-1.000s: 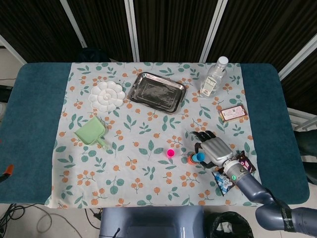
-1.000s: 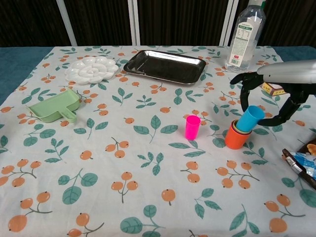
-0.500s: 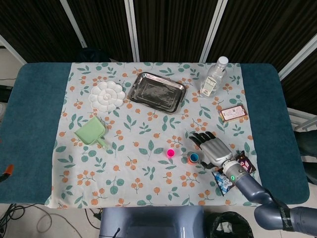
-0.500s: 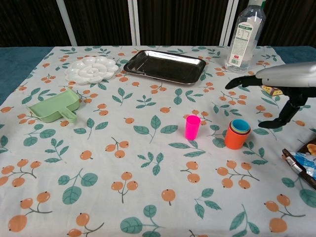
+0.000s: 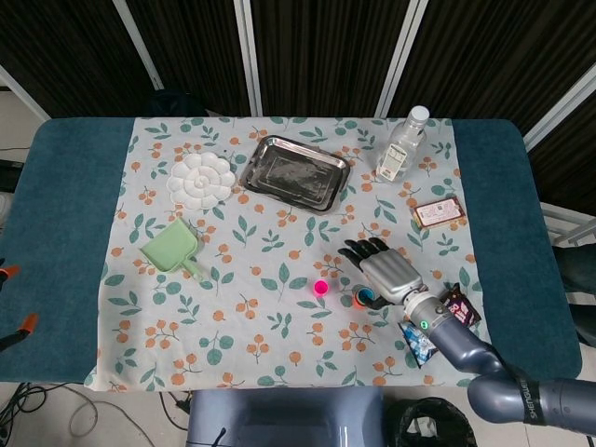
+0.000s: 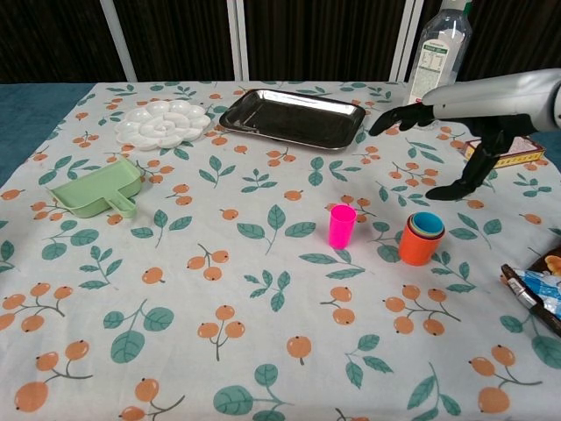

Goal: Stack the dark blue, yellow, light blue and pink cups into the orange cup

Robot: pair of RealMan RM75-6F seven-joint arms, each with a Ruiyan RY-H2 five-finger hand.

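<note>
Both views are bright and evenly lit from overhead, with only soft, short shadows beneath things on the floral-clothed worktop (image 6: 263, 289). The shiny rectangular steel tray (image 6: 292, 117) carries pale glare streaks. The background of dark panels stays dim. Focus is sharp; the chest view bends slightly at its edges.

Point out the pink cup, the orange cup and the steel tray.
pink cup (image 6: 342, 225), chest view, its side wall.
orange cup (image 6: 418, 246), chest view, its outer wall.
steel tray (image 6: 291, 118), chest view, its bare floor.
</note>
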